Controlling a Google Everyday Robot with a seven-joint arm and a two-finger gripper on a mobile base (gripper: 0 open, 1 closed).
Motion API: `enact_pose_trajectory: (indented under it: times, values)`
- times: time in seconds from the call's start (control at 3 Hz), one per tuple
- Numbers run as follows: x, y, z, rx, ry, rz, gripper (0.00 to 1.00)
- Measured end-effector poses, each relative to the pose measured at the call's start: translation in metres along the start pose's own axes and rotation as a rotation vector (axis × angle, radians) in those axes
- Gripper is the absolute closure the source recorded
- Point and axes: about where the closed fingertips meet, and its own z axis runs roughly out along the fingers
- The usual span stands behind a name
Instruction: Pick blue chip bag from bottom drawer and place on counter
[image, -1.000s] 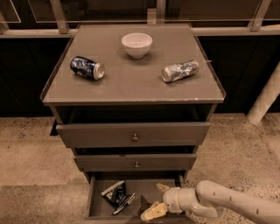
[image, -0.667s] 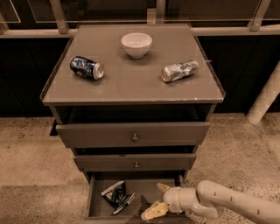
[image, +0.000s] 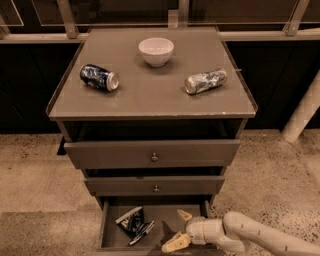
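Observation:
The blue chip bag (image: 134, 224) lies crumpled on the floor of the open bottom drawer (image: 111, 238), toward its left side. My gripper (image: 180, 229) reaches into the drawer from the right, about a hand's width to the right of the bag and not touching it. Its two pale fingers are spread apart, one pointing up and back, one forward and down. The gripper holds nothing. The counter (image: 150, 87) is the flat top of the cabinet above.
On the counter lie a dark blue soda can (image: 99, 77) at left, a white bowl (image: 156, 51) at the back middle and a crushed silver can (image: 205, 81) at right. Two shallower drawers with knobs (image: 154, 157) stick out above the bottom drawer. A white post (image: 302, 112) stands at right.

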Motion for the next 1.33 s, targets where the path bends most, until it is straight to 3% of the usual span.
enact_pose_trajectory:
  times: [0.33, 0.67, 1.0, 1.33]
  values:
    - [0.0, -0.026, 0.023, -0.024, -0.041, -0.031, 0.0]
    - [-0.002, -0.034, 0.023, -0.014, -0.049, -0.032, 0.0]
    - [0.008, -0.036, 0.029, 0.021, -0.007, -0.03, 0.0]
    - [0.023, -0.058, 0.087, 0.007, 0.071, -0.091, 0.0]
